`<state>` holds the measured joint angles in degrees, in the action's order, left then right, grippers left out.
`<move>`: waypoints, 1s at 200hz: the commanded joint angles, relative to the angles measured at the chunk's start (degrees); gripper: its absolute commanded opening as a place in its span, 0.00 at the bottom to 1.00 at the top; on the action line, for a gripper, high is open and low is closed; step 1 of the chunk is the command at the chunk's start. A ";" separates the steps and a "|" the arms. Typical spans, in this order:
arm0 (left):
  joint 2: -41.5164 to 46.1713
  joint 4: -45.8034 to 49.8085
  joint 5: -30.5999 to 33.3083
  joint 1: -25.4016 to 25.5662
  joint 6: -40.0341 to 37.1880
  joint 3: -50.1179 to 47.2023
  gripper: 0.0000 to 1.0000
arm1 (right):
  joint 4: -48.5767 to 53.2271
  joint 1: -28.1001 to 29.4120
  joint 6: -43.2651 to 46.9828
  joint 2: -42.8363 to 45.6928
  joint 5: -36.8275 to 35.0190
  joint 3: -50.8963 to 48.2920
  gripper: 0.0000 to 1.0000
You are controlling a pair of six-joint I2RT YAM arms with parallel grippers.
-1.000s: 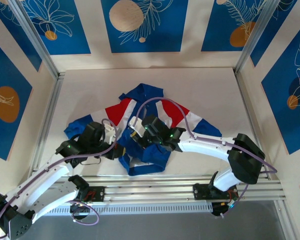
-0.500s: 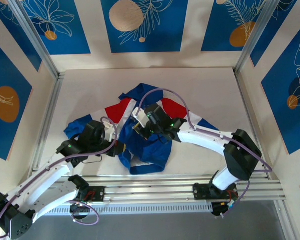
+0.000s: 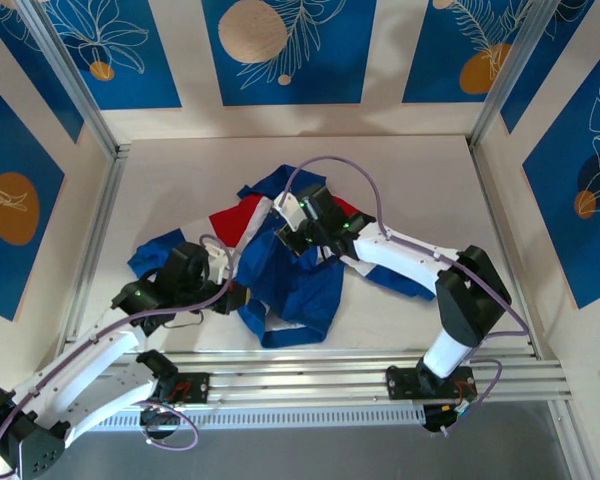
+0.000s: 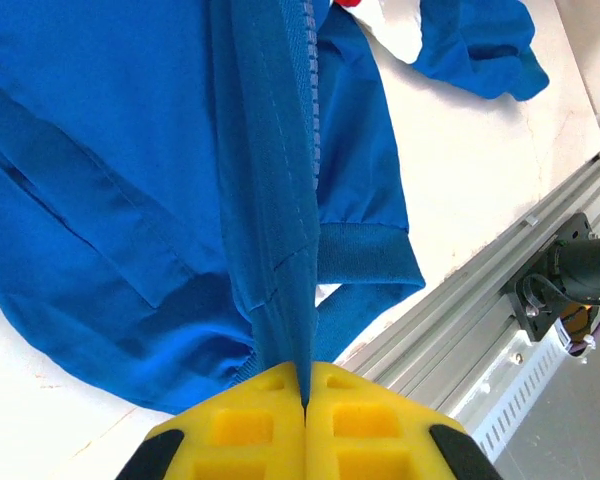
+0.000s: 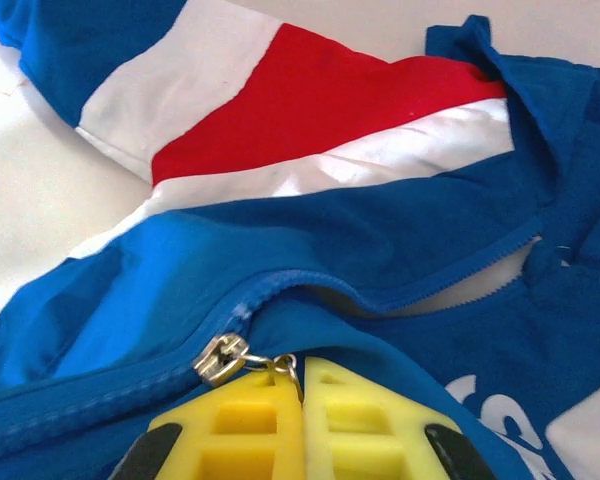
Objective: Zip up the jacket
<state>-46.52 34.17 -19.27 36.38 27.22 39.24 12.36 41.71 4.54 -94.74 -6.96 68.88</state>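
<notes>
Jaws clamp the jacket [image 3: 290, 290]: left on its hem near the rail [image 4: 470, 290], right seemingly on zipper pull [image 5: 223, 360]

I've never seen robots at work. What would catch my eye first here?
First, the crumpled blue, red and white jacket in the middle of the table, with two white arms reaching into it. Close up, the yellow right pincer is shut on the pull of the metal zipper slider, and the zipper lies open beyond it. The left pincer clamps the jacket's bottom edge.
</notes>
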 commanded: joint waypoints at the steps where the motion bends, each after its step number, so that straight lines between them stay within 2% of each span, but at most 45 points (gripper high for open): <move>1: 1.59 8.53 -2.21 -0.08 0.97 -0.48 0.00 | -2.52 -4.47 0.70 -1.57 -5.73 3.65 0.00; 103: 3.95 10.52 -1.54 -0.08 2.75 -0.22 0.00 | -1.65 -9.25 1.61 -8.53 -4.30 11.38 0.00; 200: 3.05 11.77 -1.74 -0.08 3.27 0.04 0.00 | 1.30 -13.52 3.64 -17.99 -3.53 23.02 0.00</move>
<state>-43.35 40.51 -19.00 36.38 29.76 39.24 14.70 30.94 7.46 -110.85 -8.10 87.53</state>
